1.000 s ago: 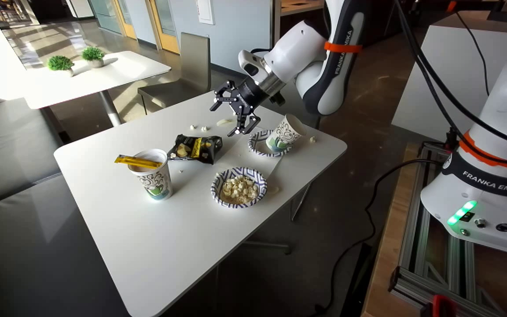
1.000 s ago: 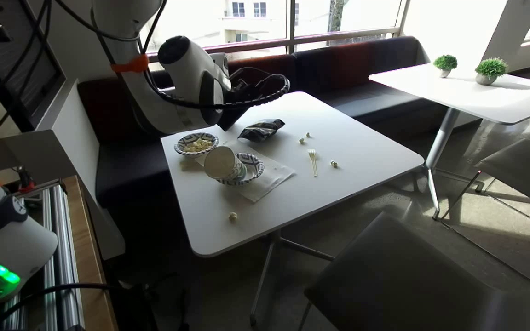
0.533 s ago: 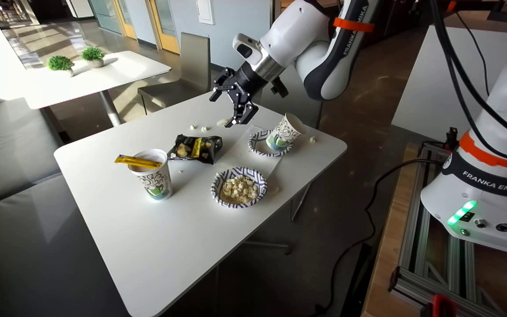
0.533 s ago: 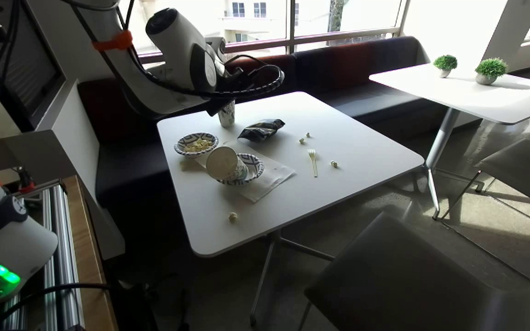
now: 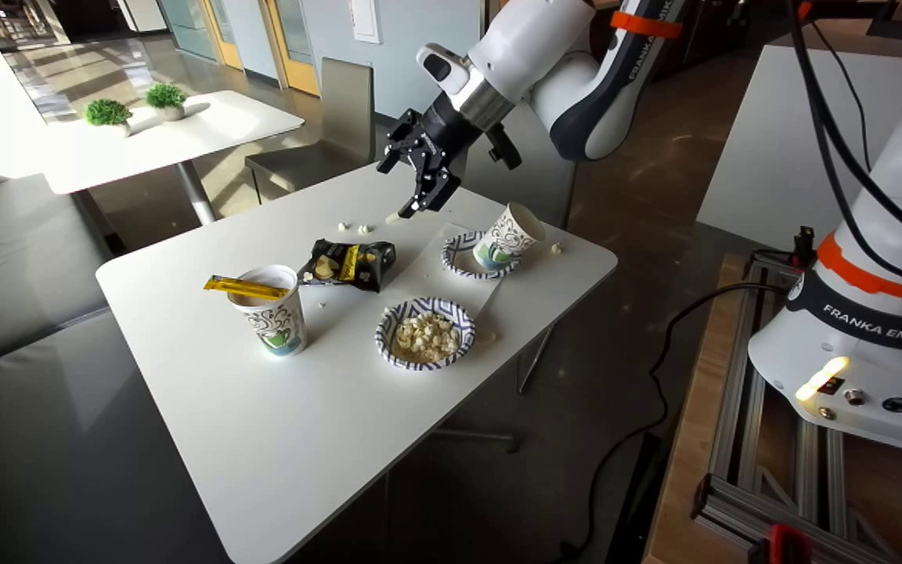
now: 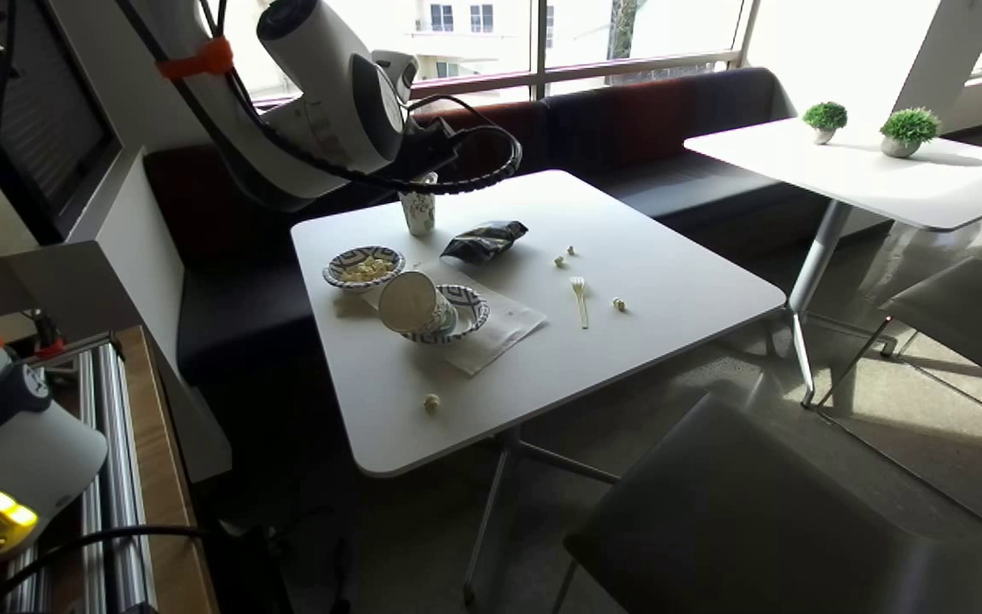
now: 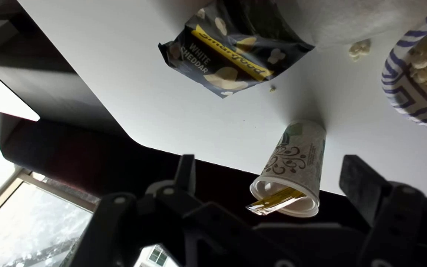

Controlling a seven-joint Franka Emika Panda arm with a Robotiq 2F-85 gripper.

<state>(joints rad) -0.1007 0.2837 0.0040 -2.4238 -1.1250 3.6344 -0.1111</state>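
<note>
My gripper (image 5: 395, 191) hangs above the far part of the white table, its jaws wide apart with nothing between them. In the wrist view the fingers (image 7: 186, 174) frame an upright patterned paper cup (image 7: 297, 155), which stands well beyond them, untouched. A yellow packet (image 7: 278, 200) lies across that cup's mouth. Beside the cup is a black snack bag (image 5: 349, 265), on its side. A paper bowl (image 5: 460, 315) holds popcorn. Another bowl (image 5: 451, 265) has a tilted cup (image 5: 510, 233) leaning in it. In an exterior view the arm and cable mostly hide the gripper.
A pale fork (image 6: 579, 303), a napkin (image 6: 499, 337) and scattered popcorn pieces (image 6: 619, 304) lie on the table (image 5: 318, 439). Grey chairs (image 6: 730, 512) and a bench (image 5: 36, 407) border it. Another table (image 6: 875, 170) bears two potted plants.
The arm has risen and drawn back from the table, the jaws staying apart. The upright cup has come out from behind the arm in an exterior view. Base lights turned from green to yellow.
</note>
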